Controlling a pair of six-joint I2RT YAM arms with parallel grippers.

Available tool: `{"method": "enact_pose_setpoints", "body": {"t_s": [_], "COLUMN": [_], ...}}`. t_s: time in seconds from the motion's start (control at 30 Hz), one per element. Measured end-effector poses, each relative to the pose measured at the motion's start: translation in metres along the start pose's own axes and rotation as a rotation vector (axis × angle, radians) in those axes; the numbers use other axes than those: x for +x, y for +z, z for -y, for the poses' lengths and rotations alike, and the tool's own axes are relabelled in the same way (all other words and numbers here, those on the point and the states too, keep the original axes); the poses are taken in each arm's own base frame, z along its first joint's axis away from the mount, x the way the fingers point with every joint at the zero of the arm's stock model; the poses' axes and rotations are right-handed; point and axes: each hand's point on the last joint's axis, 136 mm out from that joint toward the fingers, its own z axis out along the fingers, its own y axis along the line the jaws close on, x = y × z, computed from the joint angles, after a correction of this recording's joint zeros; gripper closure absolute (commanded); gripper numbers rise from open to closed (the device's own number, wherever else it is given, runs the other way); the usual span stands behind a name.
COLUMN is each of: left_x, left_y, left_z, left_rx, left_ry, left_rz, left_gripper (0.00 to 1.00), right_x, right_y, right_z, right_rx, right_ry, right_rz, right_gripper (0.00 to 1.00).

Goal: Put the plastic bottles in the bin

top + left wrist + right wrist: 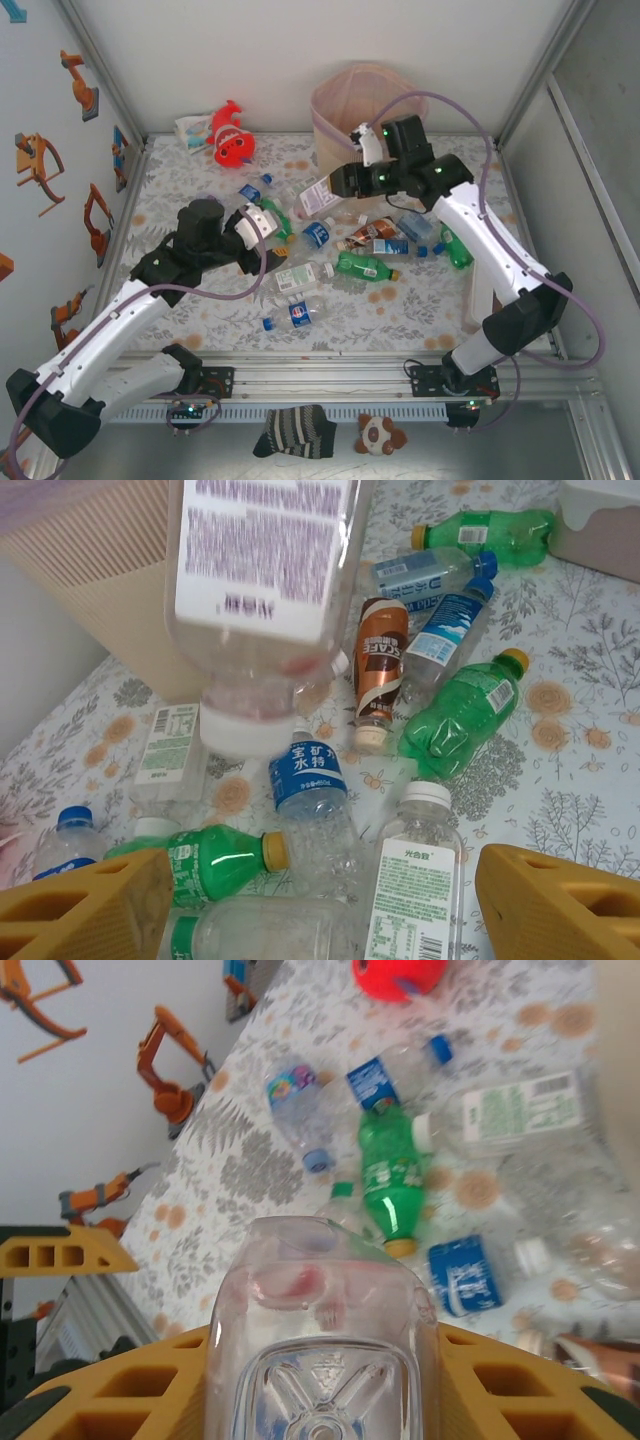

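Right gripper (343, 181) is clamped on a clear bottle (318, 198) with a white-pink label. The bottle is held off the table just near-left of the bin (332, 125), not over the rim. Left gripper (320, 905) has its jaws wide apart with nothing between them, hovering over the pile left of centre. Other bottles (362, 266) lie scattered mid-table between the arms: green ones, blue-labelled clear ones, one brown (378, 665). The bin stands at the far edge, right of centre. Red plush (230, 138) sits far left, apart from the bottles.
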Motion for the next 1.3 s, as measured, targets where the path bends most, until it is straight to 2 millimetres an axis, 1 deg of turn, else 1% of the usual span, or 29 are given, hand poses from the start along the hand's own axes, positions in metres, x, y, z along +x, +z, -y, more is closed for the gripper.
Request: {"method": "enact_pose_setpoints", "body": {"t_s": [0.13, 0.27, 0.33, 0.43, 0.53, 0.6, 0.7, 0.87, 0.97, 1.1, 1.3], "left_x": [0.004, 0.007, 0.010, 0.013, 0.017, 0.019, 0.022, 0.027, 0.028, 0.032, 0.044], "left_y": [-0.003, -0.008, -0.010, -0.013, -0.016, -0.019, -0.024, -0.031, -0.034, -0.039, -0.042], "left_z": [-0.001, -0.002, -0.001, 0.000, 0.000, 0.000, 0.000, -0.001, -0.003, -0.004, -0.006], "left_rx": [-0.014, -0.029, -0.035, -0.040, -0.049, -0.058, -0.068, -0.084, -0.096, -0.114, -0.131], "left_ry": [-0.007, -0.010, -0.011, -0.014, -0.016, -0.017, -0.021, -0.030, -0.034, -0.039, -0.055], "left_rz": [-0.014, -0.022, -0.026, -0.031, -0.034, -0.036, -0.036, -0.042, -0.044, -0.051, -0.077], "left_gripper": [0.21, 0.20, 0.20, 0.20, 0.20, 0.20, 0.20, 0.19, 0.19, 0.19, 0.19], "right_x": [-0.029, -0.060, -0.075, -0.097, -0.115, -0.125, -0.137, -0.154, -0.161, -0.164, -0.159], "right_y": [-0.027, -0.055, -0.066, -0.077, -0.081, -0.080, -0.077, -0.064, -0.053, -0.036, -0.013], "right_z": [0.012, 0.015, 0.016, 0.019, 0.028, 0.036, 0.056, 0.090, 0.110, 0.134, 0.166], "right_rx": [0.052, 0.097, 0.110, 0.136, 0.182, 0.217, 0.294, 0.426, 0.492, 0.558, 0.639], "right_ry": [-0.024, -0.064, -0.082, -0.111, -0.137, -0.146, -0.151, -0.167, -0.178, -0.189, -0.203], "right_rz": [0.082, 0.176, 0.217, 0.271, 0.308, 0.324, 0.336, 0.341, 0.333, 0.307, 0.251], "right_gripper": [0.62, 0.62, 0.62, 0.62, 0.62, 0.62, 0.62, 0.62, 0.62, 0.62, 0.61]}}
